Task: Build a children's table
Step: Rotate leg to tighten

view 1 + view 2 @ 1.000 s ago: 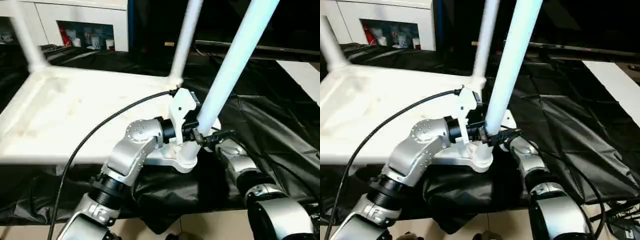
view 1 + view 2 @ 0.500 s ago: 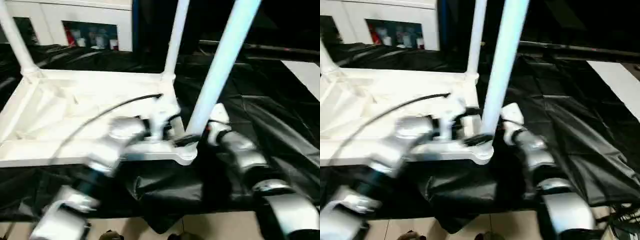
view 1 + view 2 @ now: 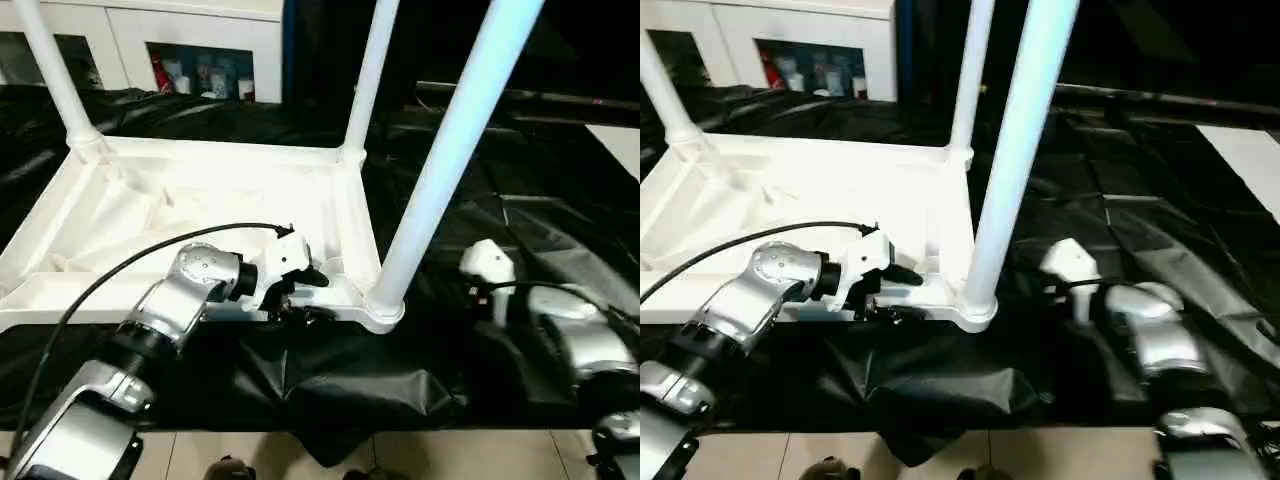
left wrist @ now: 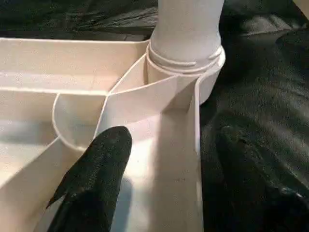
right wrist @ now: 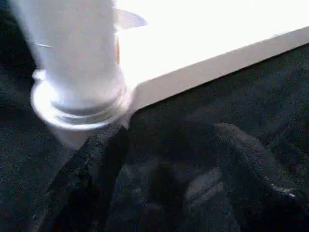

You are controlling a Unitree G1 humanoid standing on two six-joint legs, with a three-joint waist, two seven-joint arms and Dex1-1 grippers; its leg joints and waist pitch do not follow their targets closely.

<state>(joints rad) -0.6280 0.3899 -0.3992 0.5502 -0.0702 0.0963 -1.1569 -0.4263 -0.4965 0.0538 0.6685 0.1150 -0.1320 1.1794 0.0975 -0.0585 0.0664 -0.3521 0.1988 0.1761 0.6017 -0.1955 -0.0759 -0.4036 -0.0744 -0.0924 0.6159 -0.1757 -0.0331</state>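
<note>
Black tools [image 4: 159,183] agape, empty-handed

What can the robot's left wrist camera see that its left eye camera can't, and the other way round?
Left wrist camera, up close: the rings on the corner socket and the thin ribs meeting it. Left eye camera: two far legs standing up, the right arm and a white cabinet behind. Both: the tabletop, the near leg in its socket and the black cloth.
</note>
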